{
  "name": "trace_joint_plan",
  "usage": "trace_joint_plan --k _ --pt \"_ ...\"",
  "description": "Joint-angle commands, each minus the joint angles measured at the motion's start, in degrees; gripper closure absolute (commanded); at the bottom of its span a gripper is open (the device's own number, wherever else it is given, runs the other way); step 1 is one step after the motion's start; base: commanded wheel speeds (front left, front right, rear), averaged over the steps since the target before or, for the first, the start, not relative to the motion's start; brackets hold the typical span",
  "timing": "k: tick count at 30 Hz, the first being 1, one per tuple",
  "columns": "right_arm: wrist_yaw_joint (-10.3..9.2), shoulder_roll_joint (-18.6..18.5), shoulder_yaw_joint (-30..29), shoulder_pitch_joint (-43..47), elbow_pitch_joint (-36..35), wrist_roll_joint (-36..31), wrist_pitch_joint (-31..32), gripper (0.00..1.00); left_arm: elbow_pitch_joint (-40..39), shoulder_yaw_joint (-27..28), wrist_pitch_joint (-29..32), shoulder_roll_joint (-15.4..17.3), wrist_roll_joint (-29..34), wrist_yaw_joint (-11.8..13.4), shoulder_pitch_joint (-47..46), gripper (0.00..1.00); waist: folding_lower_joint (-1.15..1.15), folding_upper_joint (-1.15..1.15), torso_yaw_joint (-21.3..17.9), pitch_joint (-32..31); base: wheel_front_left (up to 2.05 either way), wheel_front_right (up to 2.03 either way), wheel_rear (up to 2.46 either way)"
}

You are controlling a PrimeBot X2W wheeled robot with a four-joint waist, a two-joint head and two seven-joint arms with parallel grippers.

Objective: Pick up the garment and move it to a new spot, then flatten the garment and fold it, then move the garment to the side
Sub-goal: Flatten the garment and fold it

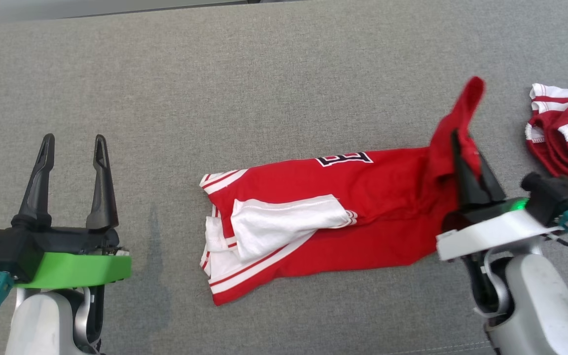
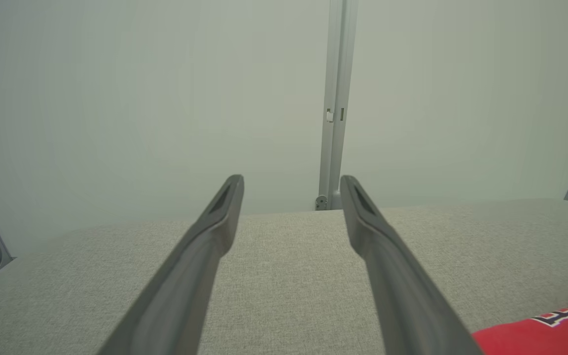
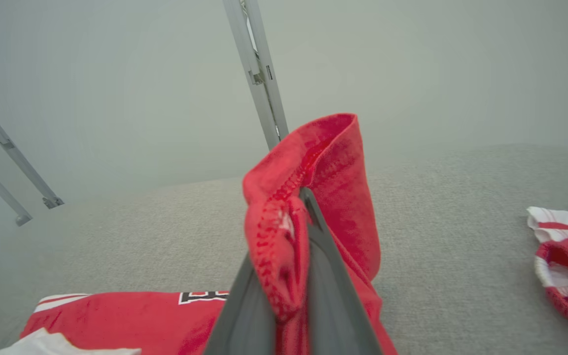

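**Right hand has a corner of the jersey pinched up off the counter**

My right hand (image 1: 467, 145) is clamped tight on the red jersey (image 1: 363, 212). In the right wrist view the two dark fingers (image 3: 333, 296) meet on a bunched fold of hem, and the red stitched edge curls up and over their tips. That pinched corner stands up in a peak above the hand, and the cloth falls away from it down to the counter (image 1: 264, 74).

The rest of the jersey lies spread on the grey cloth-covered counter. It is loosely flat but rumpled. It is red, with white bands piped in red along the edge farthest from the hand, a white panel flopped over the middle, and a bit of black-and-white lettering on the far edge.

The right arm comes in from the lower right with its fingers pointing up and away from me. The jersey's body stretches out from that hand toward my left, into the middle of the counter.

My left hand (image 1: 74, 139) sits at the lower left with its fingers wide apart and nothing between them, well apart from the jersey's near end.

A second red-and-white garment (image 1: 565, 133) lies crumpled just beyond the right hand, at the counter's right edge.
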Motion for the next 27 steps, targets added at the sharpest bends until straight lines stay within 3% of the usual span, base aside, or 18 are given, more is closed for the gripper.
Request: trace_joint_plan --k 1,5,10,27 --pt "-0.06 1.14 1.92 -0.59 -1.79 -0.34 1.00 1.00 0.17 -0.13 -0.18 0.29 0.23 -0.22 0.32 0.00 0.00 0.00 -0.02 -0.28 0.00 0.00 0.00" --pt "-0.06 4.07 9.22 -1.57 -6.31 -0.65 3.72 1.00 0.35 -0.98 -0.18 0.01 0.30 -0.24 0.18 0.00 0.00 0.00 0.55 -0.68 0.00 0.00 0.00" --pt "-0.05 5.89 17.90 -3.25 -7.00 1.29 4.44 1.00 1.04 -1.85 -0.18 0.17 -0.41 -0.26 -0.64 0.00 0.00 0.00 1.99 -0.74 0.00 0.00 0.00" --pt "-0.04 6.17 36.66 -11.22 10.93 10.49 -2.09 1.00 2.27 -3.85 -0.18 -1.02 -0.68 -0.25 -2.26 0.00 0.00 0.00 5.98 1.36 0.00 0.00 0.00"
